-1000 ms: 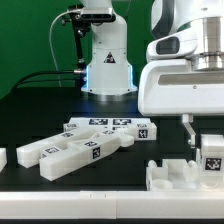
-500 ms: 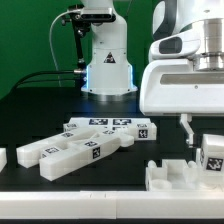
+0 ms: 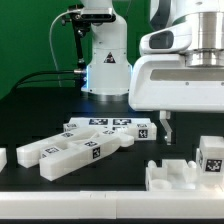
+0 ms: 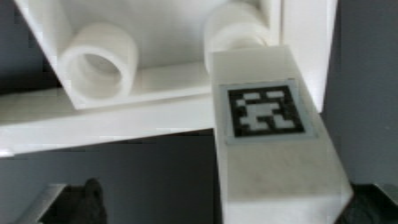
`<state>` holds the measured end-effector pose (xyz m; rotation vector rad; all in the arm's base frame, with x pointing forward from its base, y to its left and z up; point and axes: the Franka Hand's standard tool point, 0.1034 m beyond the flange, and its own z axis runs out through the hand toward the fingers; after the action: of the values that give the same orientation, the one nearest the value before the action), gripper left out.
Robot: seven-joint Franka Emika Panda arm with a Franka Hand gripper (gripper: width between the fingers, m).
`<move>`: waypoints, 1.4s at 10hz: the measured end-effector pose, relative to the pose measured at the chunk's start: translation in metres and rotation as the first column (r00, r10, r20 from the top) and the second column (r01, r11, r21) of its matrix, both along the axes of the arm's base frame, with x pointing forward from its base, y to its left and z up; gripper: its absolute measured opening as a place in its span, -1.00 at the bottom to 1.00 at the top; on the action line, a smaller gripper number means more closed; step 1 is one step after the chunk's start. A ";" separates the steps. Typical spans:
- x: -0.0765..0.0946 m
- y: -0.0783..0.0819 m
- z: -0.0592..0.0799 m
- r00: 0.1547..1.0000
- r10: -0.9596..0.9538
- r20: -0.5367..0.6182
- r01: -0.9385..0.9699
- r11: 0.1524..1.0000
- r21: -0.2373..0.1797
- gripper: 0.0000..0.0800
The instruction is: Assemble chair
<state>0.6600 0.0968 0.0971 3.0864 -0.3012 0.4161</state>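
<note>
Exterior view. Black worktop (image 3: 40, 195) in front of a green backdrop (image 3: 30, 40). At the back, near the middle, the arm's white base (image 3: 107, 62). Close to the lens on the exterior view's right, the bulky white end effector (image 3: 190, 128), hanging above the worktop with one light grey finger (image 3: 168, 128) pointing down; second finger not to be made out here. Nothing clamped against that finger. Lower down, toward the exterior view's right, a small upright chair block (image 3: 211, 160), black-and-white tag facing the lens, standing apart from the finger. Next to it, along the lower edge, a wider white chair piece (image 3: 170, 176); cannot tell whether the block sits on it or just behind it. Left of centre, a loose heap of chair bars (image 3: 88, 142), tags upward, lying flat and touching one another. At the exterior view's far left edge, a sliver of one more white piece (image 3: 3, 157).

Wrist view. Looking down on a tagged white bar (image 4: 267, 160), its square tag (image 4: 263, 108) uppermost. Meets a white part with a short round tube (image 4: 98, 68); joined or merely touching, cannot tell. Dark fingertips (image 4: 71, 200) on either side of the bar, clear of it: spread wide, gripping nothing.
</note>
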 end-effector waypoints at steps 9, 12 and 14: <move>0.004 0.014 -0.003 0.969 -0.100 -0.226 0.108 0.994 0.024 0.62; 0.004 0.012 -0.003 0.965 -0.133 -0.226 0.141 0.990 0.023 -0.05; 0.003 0.013 -0.003 0.929 -0.293 -0.225 0.307 0.951 0.030 -0.32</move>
<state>0.6634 0.1094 0.0938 3.0323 -0.7792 0.0578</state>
